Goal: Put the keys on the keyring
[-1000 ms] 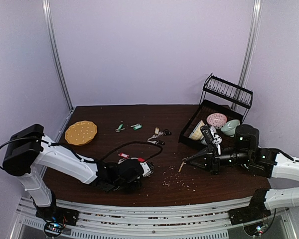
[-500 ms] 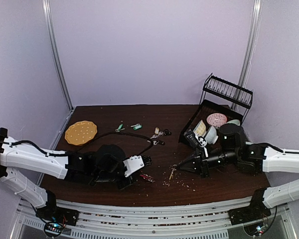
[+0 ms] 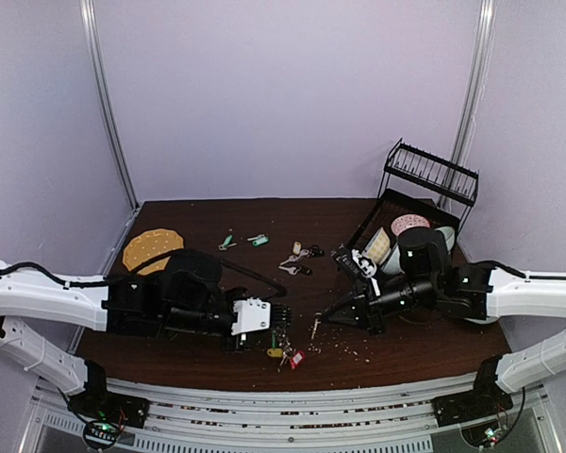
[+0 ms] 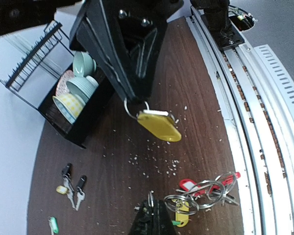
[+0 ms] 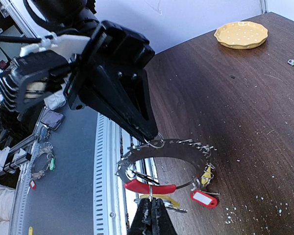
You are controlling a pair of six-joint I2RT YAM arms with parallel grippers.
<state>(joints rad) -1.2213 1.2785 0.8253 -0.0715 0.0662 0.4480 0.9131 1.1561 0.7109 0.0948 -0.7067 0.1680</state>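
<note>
The keyring (image 5: 186, 152), a large loop with a red arc (image 5: 149, 187), hangs in the air from my left gripper (image 5: 151, 134), which is shut on a small ring at the loop's top. A red tag (image 5: 204, 198) and a yellow tag (image 5: 206, 174) dangle from the keyring. In the left wrist view the left gripper (image 4: 154, 208) is shut, with the keyring's bunch (image 4: 208, 193) beside it. My right gripper (image 5: 151, 202) is shut on the ring of a yellow-tagged key (image 4: 159, 126), right beside the red arc. In the top view the left gripper (image 3: 279, 325) and right gripper (image 3: 328, 319) nearly meet.
Two green-tagged keys (image 3: 227, 242) (image 3: 258, 240) and a black-headed key bunch (image 3: 302, 257) lie further back on the brown table (image 3: 189, 212). A black dish rack (image 3: 406, 222) with bowls stands at the back right. A yellow plate (image 3: 146, 245) is at the left. Crumbs (image 3: 349, 349) dot the front.
Both arms have swung in toward the table's middle. The left gripper carried the keyring rightward and lifted it; the right gripper brought the yellow-tagged key leftward up to it.
</note>
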